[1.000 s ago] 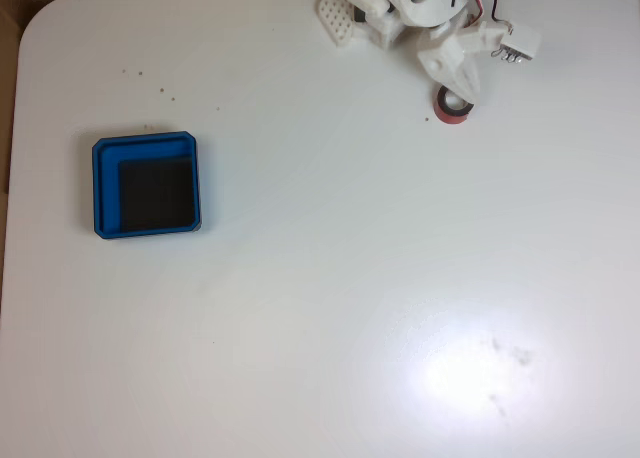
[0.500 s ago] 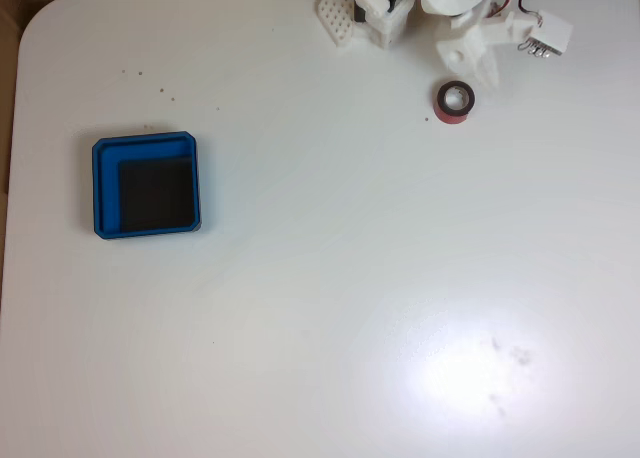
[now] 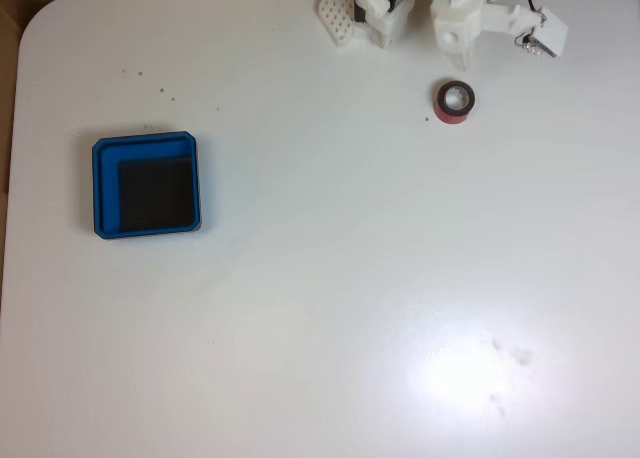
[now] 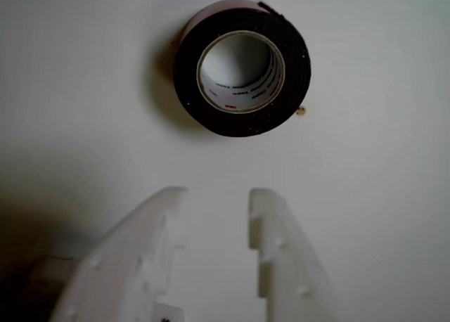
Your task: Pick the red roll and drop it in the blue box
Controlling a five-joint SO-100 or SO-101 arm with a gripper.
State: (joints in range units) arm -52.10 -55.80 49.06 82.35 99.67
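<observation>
Fixed view, left to right: the blue box (image 3: 146, 183) sits flat on the white table (image 3: 320, 308) near the left edge, its black inner bottom bare and nothing lying in it. A wide stretch of bare tabletop separates it from the other items. Near the top edge, right of centre, the white arm (image 3: 460, 13) reaches in from the table's far side; its gripper (image 3: 457, 50) points down the picture toward the red roll (image 3: 454, 102), which lies flat on the table just below it, apart from the fingers and not touched by them. A glare patch marks the table at lower right.

Wrist view, left to right: the two white fingers (image 4: 133, 259) rise from the lower edge, parted by a narrow gap with only table surface between them; the gripper (image 4: 214, 199) holds nothing. The red roll (image 4: 242, 72) lies ahead of the fingertips, slightly right of the gap's line, dark face up, pale hollow centre showing, a sliver of red at its upper rim.

Progress: the task appears to be already under way. The roll is not yet grasped or lifted, and the box, well apart from it, has received nothing. What remains, judging from this layout, is the approach, a wider opening to span the roll, the grasp, the carry across the table and the drop
</observation>
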